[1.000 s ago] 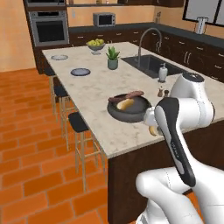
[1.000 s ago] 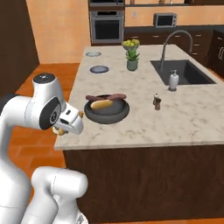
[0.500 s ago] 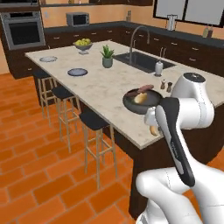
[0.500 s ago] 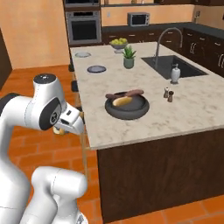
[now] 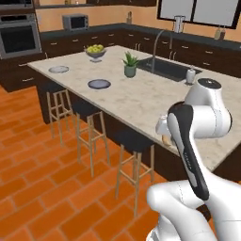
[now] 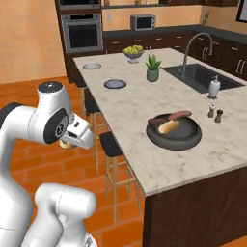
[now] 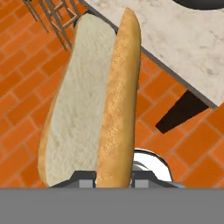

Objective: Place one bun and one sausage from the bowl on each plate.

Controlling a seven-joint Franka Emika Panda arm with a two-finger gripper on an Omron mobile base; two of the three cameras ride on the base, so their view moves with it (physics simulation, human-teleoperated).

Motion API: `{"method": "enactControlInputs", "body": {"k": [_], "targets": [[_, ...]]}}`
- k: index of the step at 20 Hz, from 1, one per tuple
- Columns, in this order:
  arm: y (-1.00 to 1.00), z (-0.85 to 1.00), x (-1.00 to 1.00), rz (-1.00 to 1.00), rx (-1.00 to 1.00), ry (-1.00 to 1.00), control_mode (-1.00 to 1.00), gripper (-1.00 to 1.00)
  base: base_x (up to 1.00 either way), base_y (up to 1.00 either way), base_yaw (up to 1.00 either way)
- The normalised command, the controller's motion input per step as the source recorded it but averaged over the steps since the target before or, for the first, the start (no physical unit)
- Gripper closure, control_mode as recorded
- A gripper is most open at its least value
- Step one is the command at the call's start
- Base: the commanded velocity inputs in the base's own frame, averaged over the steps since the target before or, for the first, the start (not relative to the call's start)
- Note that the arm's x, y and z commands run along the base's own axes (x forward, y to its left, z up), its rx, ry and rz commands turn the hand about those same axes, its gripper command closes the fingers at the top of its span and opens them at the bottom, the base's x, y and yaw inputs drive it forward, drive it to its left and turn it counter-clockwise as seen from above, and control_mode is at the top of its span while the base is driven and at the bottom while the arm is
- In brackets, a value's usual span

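My gripper (image 7: 113, 177) is shut on a long split bun (image 7: 92, 100), held off the counter's edge over the orange brick floor. It shows tucked against the arm in the left base view (image 5: 164, 136) and in the right base view (image 6: 67, 143). The dark bowl (image 6: 193, 140) sits on the marble island near its front edge, with another bun (image 6: 168, 127) and two brown sausages (image 6: 170, 117) in it. Farther along the island lie the blue-grey plate (image 6: 115, 84) (image 5: 99, 84) and the pale grey plate (image 6: 91, 66) (image 5: 59, 69), both bare.
Bar stools (image 5: 89, 113) stand along the island's near side. A potted plant (image 6: 153, 67), a silvery fruit bowl (image 6: 133, 52), a sink (image 6: 202, 77), a soap dispenser (image 6: 213, 88) and two shakers (image 6: 215, 113) are on the island. The counter edge (image 7: 183, 39) is just past the bun.
The whole picture has shifted in both base views, so the base has driven along the island. The arm keeps its tucked pose with the bun still gripped.
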Motion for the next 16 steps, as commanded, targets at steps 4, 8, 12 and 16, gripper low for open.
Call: {"method": "enactControlInputs", "body": {"k": [4,8,12,16], "targets": [[0.0,0.0,0.0,0.0,0.0,0.0,1.0,1.0,0.51,0.9,-0.26],[0.0,0.0,0.0,0.0,0.0,0.0,1.0,1.0,0.46,0.77,-0.28],[0.0,0.0,0.0,0.0,0.0,0.0,1.0,1.0,0.35,0.73,-0.38],[0.0,0.0,0.0,0.0,0.0,0.0,1.0,1.0,0.25,0.98,-0.49]]}}
